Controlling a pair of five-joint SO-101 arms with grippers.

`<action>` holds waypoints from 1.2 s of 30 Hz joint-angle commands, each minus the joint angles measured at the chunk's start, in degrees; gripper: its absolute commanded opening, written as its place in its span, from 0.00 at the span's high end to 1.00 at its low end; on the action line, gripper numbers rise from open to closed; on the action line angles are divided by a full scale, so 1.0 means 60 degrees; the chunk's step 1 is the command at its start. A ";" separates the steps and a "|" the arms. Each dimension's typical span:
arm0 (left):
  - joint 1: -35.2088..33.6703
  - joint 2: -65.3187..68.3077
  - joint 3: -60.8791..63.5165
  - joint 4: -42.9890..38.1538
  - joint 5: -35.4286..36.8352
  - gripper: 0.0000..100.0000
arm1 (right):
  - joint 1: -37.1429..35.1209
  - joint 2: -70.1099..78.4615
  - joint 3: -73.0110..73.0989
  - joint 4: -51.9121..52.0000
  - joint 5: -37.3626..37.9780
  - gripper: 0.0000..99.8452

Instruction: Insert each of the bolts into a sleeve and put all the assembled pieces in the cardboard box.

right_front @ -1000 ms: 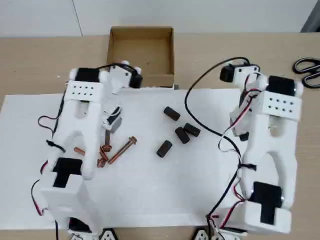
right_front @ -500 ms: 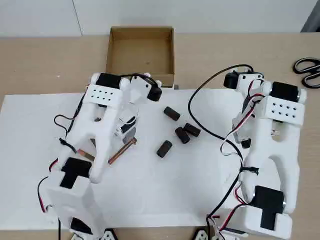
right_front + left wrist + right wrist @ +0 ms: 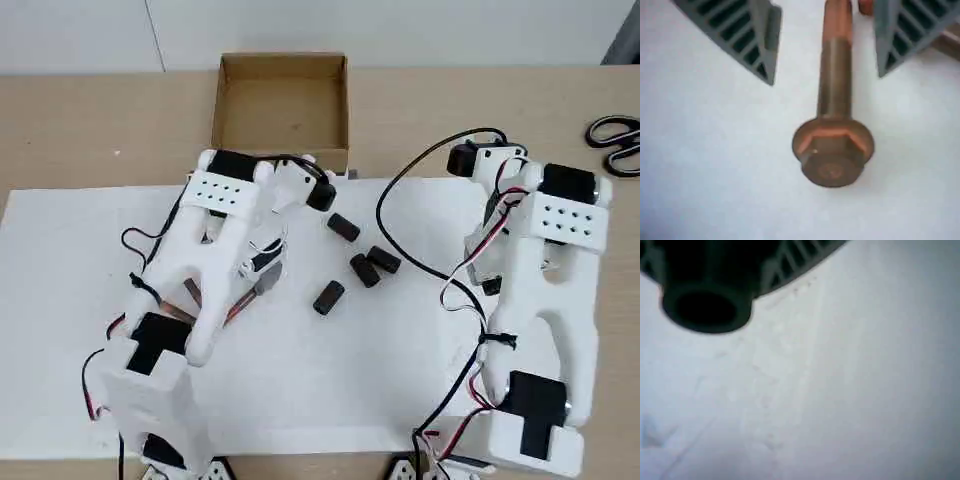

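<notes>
The step in hand appears to be bolt pickup: the left tool [image 3: 826, 72], released, straddles the copper bolt [image 3: 834, 145] lying on the white sheet [image 3: 715, 175], the right tool [image 3: 715, 265] grasps a black sleeve [image 3: 705, 307], and the next move calls for closing squarely on the shank.

Left gripper [image 3: 826, 72] spread wide, low; right arm [image 3: 545, 285] seemingly tucked.

Four sleeves [image 3: 343, 227] [image 3: 383, 260] [image 3: 364, 270] [image 3: 328, 297] are lying on one white sheet [image 3: 330, 390]. One bolt [image 3: 832, 125] is showing whole; parts of perhaps two more are showing beside it. One cardboard box [image 3: 283, 100], one pair of scissors [image 3: 615, 140] and two arms [image 3: 215, 260] [image 3: 545, 270] are standing by.
</notes>
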 commanded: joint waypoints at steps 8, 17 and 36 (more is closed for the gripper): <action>-0.0029 0.0703 -0.0037 -0.0337 -0.0059 0.87 | 0.0037 -0.0432 -0.0044 -0.0139 -0.0029 0.99; -0.0029 0.1465 -0.0066 -0.0952 -0.0059 0.87 | 0.0037 -0.0432 -0.0044 -0.0139 -0.0029 0.99; -0.0015 0.1187 -0.0271 -0.1363 0.0410 0.99 | -0.0886 -0.0886 -0.0073 0.0154 -0.0147 1.00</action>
